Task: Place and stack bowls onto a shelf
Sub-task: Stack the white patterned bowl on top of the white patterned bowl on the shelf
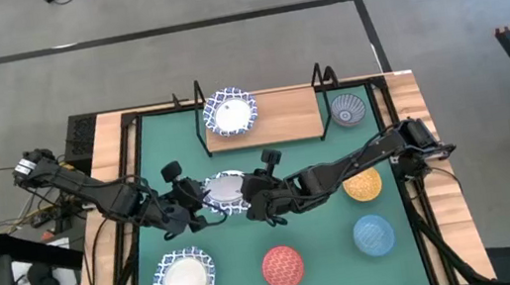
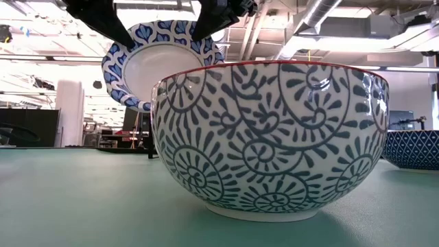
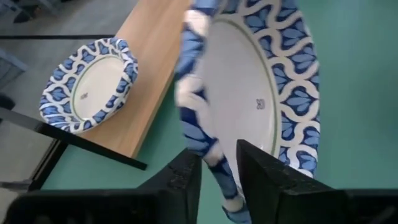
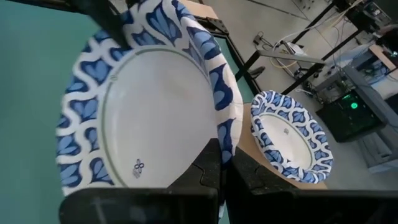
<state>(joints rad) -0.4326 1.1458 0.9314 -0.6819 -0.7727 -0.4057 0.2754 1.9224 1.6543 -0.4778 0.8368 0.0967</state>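
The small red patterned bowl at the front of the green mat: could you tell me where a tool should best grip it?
The small red patterned bowl rests rim-up, so its open edge offers itself. Straddle its rim from directly above, one finger inside and one outside the wall.

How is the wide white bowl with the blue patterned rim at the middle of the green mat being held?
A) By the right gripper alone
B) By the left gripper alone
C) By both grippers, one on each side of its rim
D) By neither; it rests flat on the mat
A: the wide white bowl with the blue patterned rim has only the right gripper clamped on its rim, and the low view shows it lifted off the green mat.
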